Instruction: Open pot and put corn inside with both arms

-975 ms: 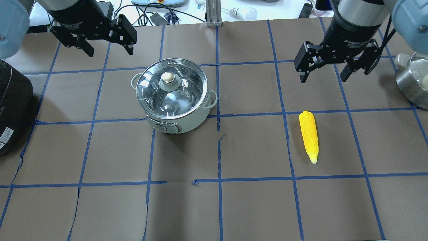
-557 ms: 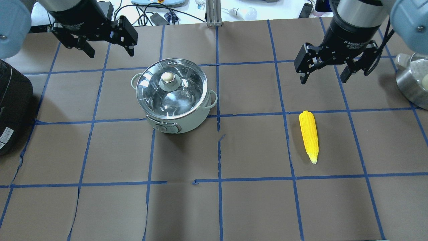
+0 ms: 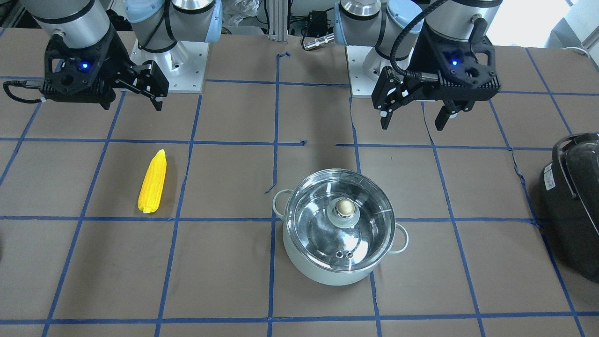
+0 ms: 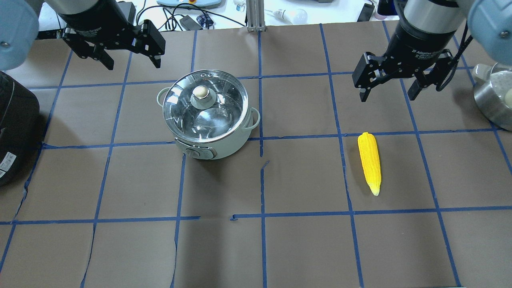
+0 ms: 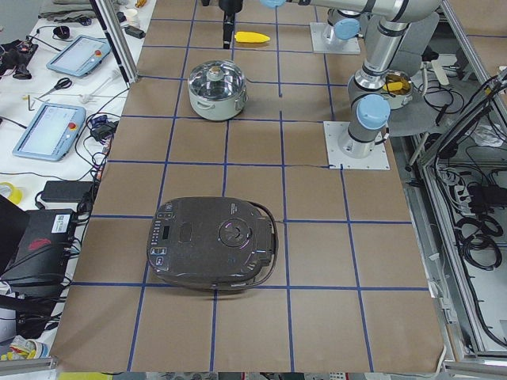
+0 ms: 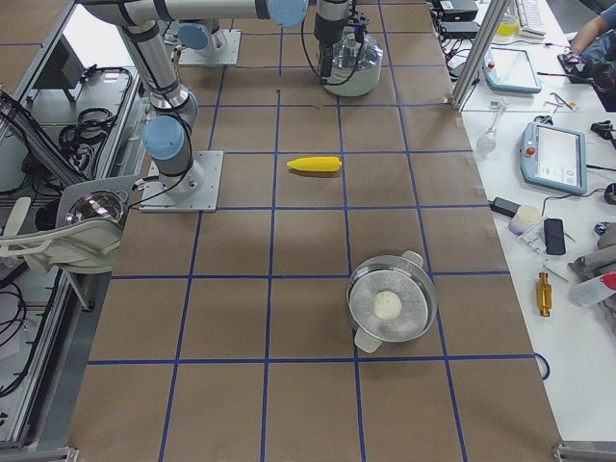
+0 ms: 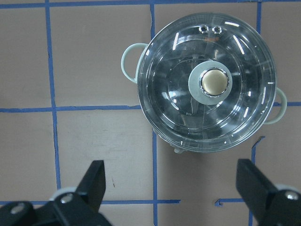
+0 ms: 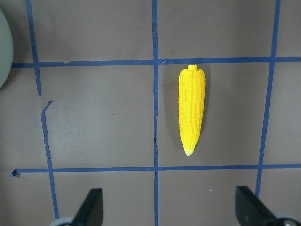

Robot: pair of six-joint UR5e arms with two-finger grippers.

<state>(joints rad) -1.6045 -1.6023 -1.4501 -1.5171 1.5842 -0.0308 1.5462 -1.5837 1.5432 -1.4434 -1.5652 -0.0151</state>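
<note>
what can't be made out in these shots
Overhead view: the black appliance is cut by the left edge, the steel vessel by the right edge; markings on the control panel of the pot are too small to read.
Front-facing view: the pot's own wall hides that panel.
Wrist views: the bottom edge cuts the left gripper and right gripper down to fingertips.

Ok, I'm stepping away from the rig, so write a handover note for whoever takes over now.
Left gripper: open, empty, hovering near the round pale mint pot.
Right gripper: open, empty, hovering near the bright yellow ear of corn.
Clear glass lid sits on the pot; corn lies on the brown table, apart from it.
Done: nothing.
Left: lift lid, put corn inside.
</note>
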